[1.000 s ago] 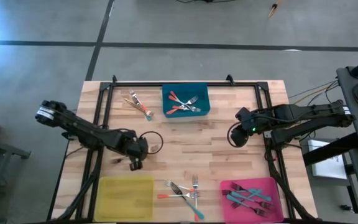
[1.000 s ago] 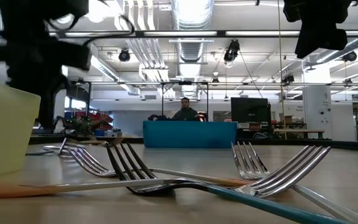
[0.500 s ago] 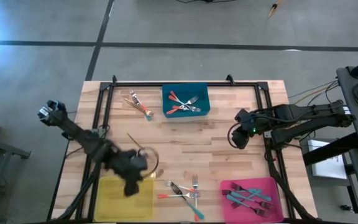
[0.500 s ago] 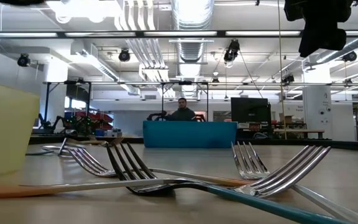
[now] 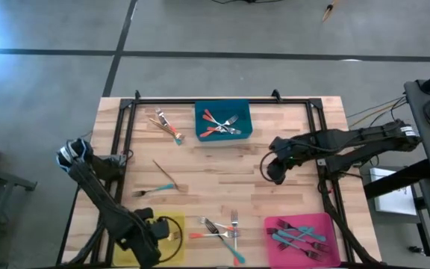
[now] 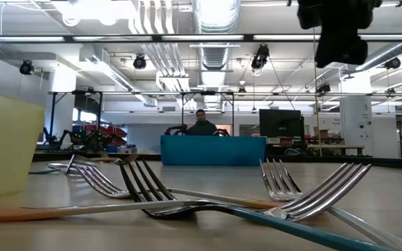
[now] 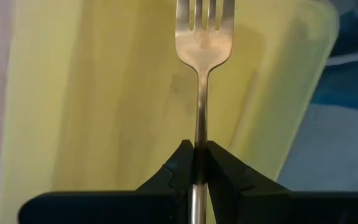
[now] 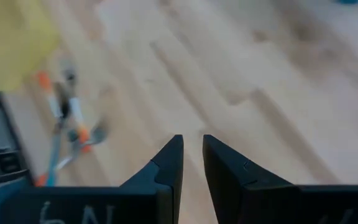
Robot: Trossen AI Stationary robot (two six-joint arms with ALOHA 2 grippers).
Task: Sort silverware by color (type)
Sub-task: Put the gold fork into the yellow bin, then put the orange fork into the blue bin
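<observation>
My left gripper [image 5: 155,233] hangs over the yellow bin [image 5: 172,250] at the table's near left, shut on an all-gold fork [image 7: 204,43]. My right gripper [image 5: 275,170] hovers over bare wood right of the table's middle, its fingers a narrow gap apart with nothing between them [image 8: 192,155]. Red-orange-handled forks [image 5: 221,123] lie in the blue bin [image 5: 245,112]. Teal-handled forks [image 5: 298,235] lie in the pink bin [image 5: 327,220]. Loose forks lie flat on the wood: a pair at the far left [image 5: 169,125], a gold one [image 5: 164,174], a teal one [image 5: 155,191], and a mixed cluster [image 5: 222,230] near the front. My left gripper pinches the gold fork's thin handle [image 7: 199,134] between its two fingers, about midway along the fork. The fingers come from above, pointing steeply down, and lie across the handle. The fork is lifted clear over the yellow bin's floor, its tines [image 7: 205,12] sticking out past the fingers.
A black metal frame [image 5: 222,99] runs along the table's far edge and down both sides. The low view shows the front cluster of forks [image 6: 187,195] close up, with my right gripper [image 6: 337,31] high above. A person [image 6: 201,125] sits in the room beyond the blue bin.
My left gripper has swung from the table's left middle toward the near edge and risen, carrying the gold fork until it hangs over the yellow bin. This uncovered the gold and teal forks lying on the wood. My right gripper has drifted slightly toward the table's left and near edge.
</observation>
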